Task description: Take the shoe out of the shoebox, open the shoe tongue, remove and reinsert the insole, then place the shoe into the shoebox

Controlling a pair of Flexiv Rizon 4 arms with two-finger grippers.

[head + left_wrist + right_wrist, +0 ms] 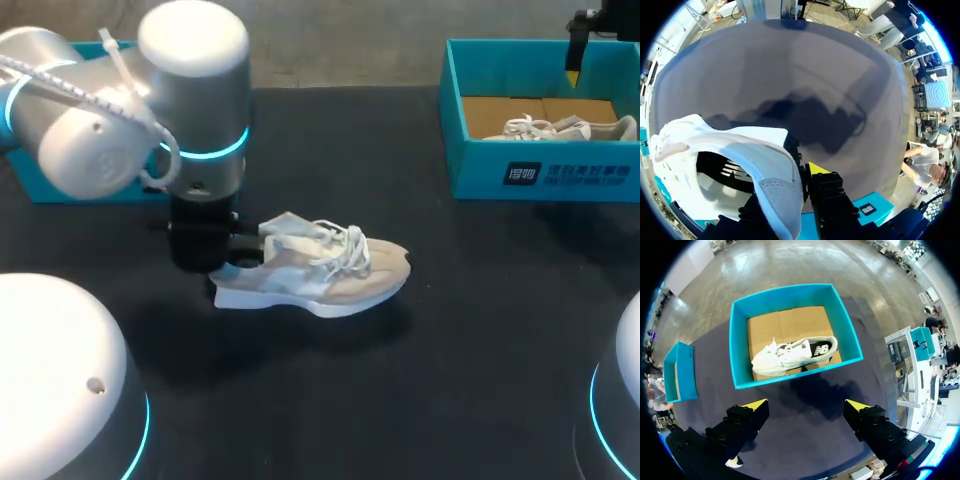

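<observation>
My left pincer point(207, 252) is closed on the heel of the beige and white lace-up sneaker point(322, 268). In the left wrist view the heel wall point(775, 192) runs between my fingers, with one yellow tip point(816, 168) outside it and the other finger hidden inside the shoe. The sneaker is held in the air, sole down, above the black table point(450, 350), outside the open teal cardboard shoebox point(545, 182) and well apart from it, with its toe pointing toward the box. A second pale sneaker point(560, 128) lies on its side on the brown cardboard floor of that shoebox point(795, 378). My right pincer point(807, 407) hangs above the shoebox's near wall, fingers spread wide and holding nothing. From there I see the second sneaker point(792, 356) ahead of my yellow tips.
</observation>
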